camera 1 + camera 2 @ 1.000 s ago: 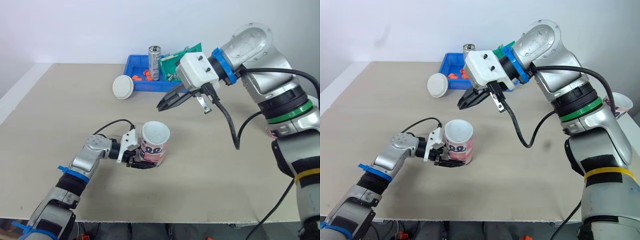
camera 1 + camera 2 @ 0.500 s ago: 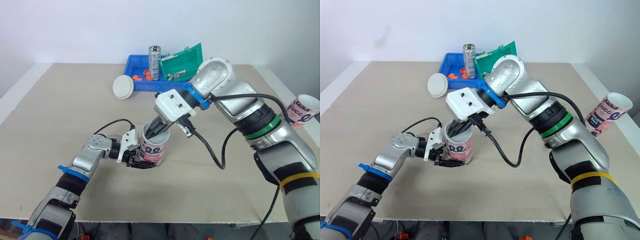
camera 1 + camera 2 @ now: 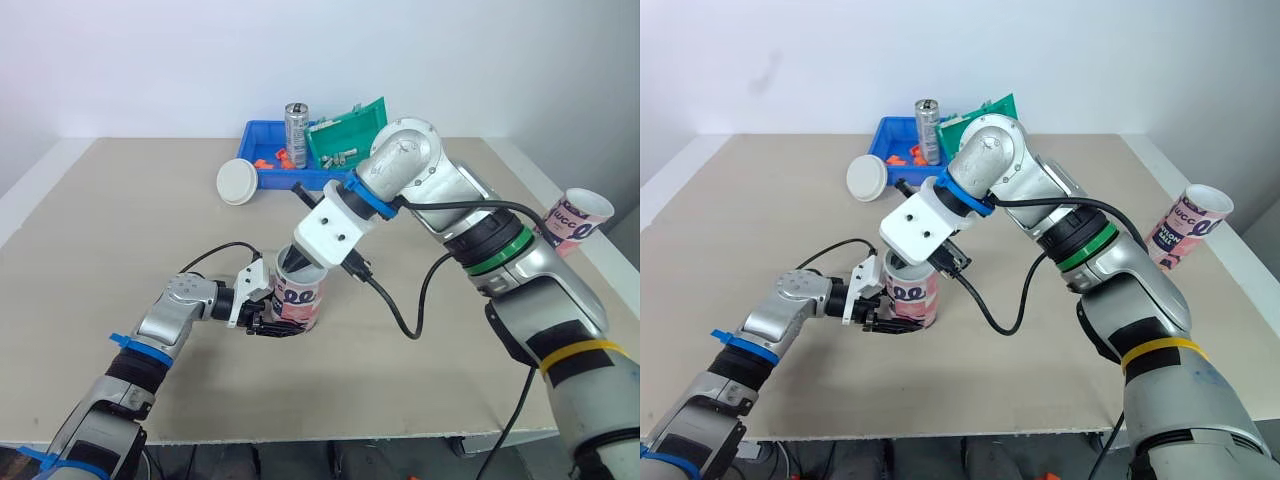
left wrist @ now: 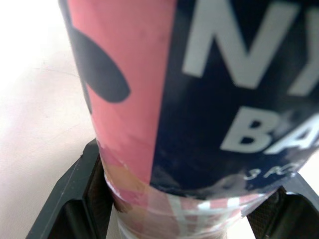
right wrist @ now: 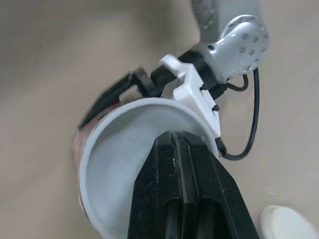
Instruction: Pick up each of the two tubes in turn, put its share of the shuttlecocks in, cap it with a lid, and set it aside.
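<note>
A pink and navy tube [image 3: 298,300] stands upright on the table, mouth up. My left gripper [image 3: 265,312] is shut on its lower part, with one black finger on each side of the base [image 4: 75,199]. My right gripper [image 3: 296,262] points down into the tube's mouth. Its two fingers [image 5: 179,169] are pressed together inside the white rim [image 5: 99,134], and what lies below them is hidden. A second pink tube [image 3: 572,214] stands upright at the table's far right edge. A white round lid [image 3: 236,182] leans tilted up at the back, left of the blue bin.
A blue bin [image 3: 262,174] at the back holds a silver can [image 3: 295,130], small orange pieces [image 3: 266,162] and a green box [image 3: 345,140] of metal parts. My right arm's black cable [image 3: 395,310] loops over the table right of the held tube.
My right gripper swung from in front of the blue bin down into the held tube's mouth. The left gripper kept its hold. The camera has shifted a little.
</note>
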You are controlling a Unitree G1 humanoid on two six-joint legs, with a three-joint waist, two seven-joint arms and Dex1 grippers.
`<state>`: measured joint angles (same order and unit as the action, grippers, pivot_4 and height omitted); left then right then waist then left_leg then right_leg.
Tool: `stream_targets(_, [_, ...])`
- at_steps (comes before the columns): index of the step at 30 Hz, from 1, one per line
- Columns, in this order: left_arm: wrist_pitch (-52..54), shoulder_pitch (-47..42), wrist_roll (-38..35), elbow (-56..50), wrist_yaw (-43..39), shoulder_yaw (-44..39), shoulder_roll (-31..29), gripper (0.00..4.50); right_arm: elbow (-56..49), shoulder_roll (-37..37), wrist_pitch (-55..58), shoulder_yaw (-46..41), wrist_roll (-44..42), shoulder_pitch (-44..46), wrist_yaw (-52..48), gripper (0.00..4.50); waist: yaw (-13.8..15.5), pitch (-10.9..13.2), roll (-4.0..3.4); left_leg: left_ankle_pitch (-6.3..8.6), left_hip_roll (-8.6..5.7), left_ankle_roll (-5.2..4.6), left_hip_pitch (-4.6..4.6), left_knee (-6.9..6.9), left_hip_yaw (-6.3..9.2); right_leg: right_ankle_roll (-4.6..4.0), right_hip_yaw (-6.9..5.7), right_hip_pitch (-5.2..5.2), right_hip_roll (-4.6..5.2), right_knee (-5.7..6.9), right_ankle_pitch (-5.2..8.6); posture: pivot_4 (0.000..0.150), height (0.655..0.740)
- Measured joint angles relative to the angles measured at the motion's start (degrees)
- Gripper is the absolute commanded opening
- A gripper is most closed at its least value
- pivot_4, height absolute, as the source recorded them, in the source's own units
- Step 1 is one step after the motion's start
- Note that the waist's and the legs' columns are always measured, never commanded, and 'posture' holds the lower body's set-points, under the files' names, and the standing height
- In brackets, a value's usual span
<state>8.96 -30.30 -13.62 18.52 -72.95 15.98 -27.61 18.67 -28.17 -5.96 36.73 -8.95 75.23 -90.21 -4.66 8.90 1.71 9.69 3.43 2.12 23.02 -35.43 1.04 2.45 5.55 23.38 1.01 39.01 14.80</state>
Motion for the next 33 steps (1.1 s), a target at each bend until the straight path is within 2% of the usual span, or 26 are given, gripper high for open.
stream_targets(2, [-0.08, 0.08, 0.00, -0.71, -0.06, -0.02, -0.15, 2.95, 0.11, -0.21, 3.71, -0.72, -3.77, -0.26, -0.05, 0.10, 0.05, 0.06, -0.05, -0.05, -0.02, -0.08, 0.29, 0.01, -0.04, -0.07, -0.15, 0.10, 0.08, 0.01, -0.05, 0.150, 0.7038])
stream_targets(5, [-0.25, 0.16, -0.11, -1.67, -0.24, 0.38, 0.04, 2.95, 0.62, -1.34, 8.17, -4.69, -6.60, -0.27, -0.06, 1.01, 0.37, 0.12, -0.08, -0.06, -0.09, -0.10, 0.43, 0.02, -0.04, 0.03, -0.23, 0.12, 0.10, 0.02, -0.14, 0.150, 0.7038])
stream_targets(8, [-0.56, 0.17, -0.44, -1.96, -0.55, 0.82, 0.51, 2.95, 0.05, -6.78, 12.71, -8.44, -8.29, -0.58, -0.05, 2.35, 1.05, 0.14, -0.03, 0.11, -0.09, 0.09, 0.65, 0.02, 0.09, 0.08, -0.42, 0.22, 0.09, -0.02, -0.02, 0.150, 0.7038])
stream_targets(12, [-1.13, 0.13, -0.66, -2.17, -1.26, 0.71, 0.47, 2.95, -6.88, -13.59, 21.80, -14.07, -11.39, -6.96, -0.04, 4.38, 1.75, 0.19, -0.14, 0.23, -0.09, 0.06, 1.00, 0.02, 0.09, 0.14, -0.39, 0.55, 0.01, 0.00, 0.06, 0.150, 0.7038])
stream_targets(19, [0.40, 0.54, -1.43, -3.25, -1.10, -0.06, 0.75, 2.95, -20.09, -19.32, 31.93, -23.13, -15.20, -20.08, 5.39, 4.38, 1.87, 0.29, -0.18, 0.21, -0.06, 0.04, 1.22, -0.07, 0.12, 0.22, -0.33, 0.73, -0.09, 0.02, 0.00, 0.150, 0.7038])
stream_targets(23, [1.58, 1.24, -2.21, -3.95, -1.38, -0.55, 0.45, 4.45, -25.26, -20.10, 34.41, -26.53, -15.10, -29.73, 11.44, 4.50, 1.82, 0.35, -0.17, 0.22, -0.05, 0.04, 1.33, 0.00, 0.05, 0.24, -0.20, 0.89, -0.15, 0.02, 0.01, 0.150, 0.7038])
stream_targets(26, [2.86, 1.63, -3.96, -4.36, -2.25, -2.13, -0.30, 4.45, -28.83, -21.49, 33.21, -25.65, -11.15, -37.79, 15.18, 4.50, 1.90, 0.55, -0.25, 0.22, -0.06, 0.04, 1.52, -0.02, 0.11, 0.37, -0.12, 0.99, -0.25, 0.01, 0.06, 0.150, 0.7038])
stream_targets(29, [4.13, 1.64, -5.41, -4.49, -3.57, -3.52, -1.90, 4.45, -29.86, -22.03, 30.66, -23.05, -6.31, -41.66, 16.94, 4.50, 1.86, 0.94, -0.23, 0.22, -0.06, 0.04, 1.60, -0.03, 0.11, 0.51, -0.10, 1.08, -0.27, 0.00, -0.01, 0.150, 0.7038])
stream_targets(33, [3.76, 1.63, -5.54, -4.71, -4.13, -4.88, -3.40, 4.45, -29.95, -19.37, 30.44, -22.36, -5.53, -42.23, 18.05, 4.50, 1.88, 1.36, -0.26, 0.22, -0.06, 0.05, 1.70, -0.04, 0.15, 0.68, -0.09, 1.18, -0.30, 0.00, -0.10, 0.150, 0.7038])
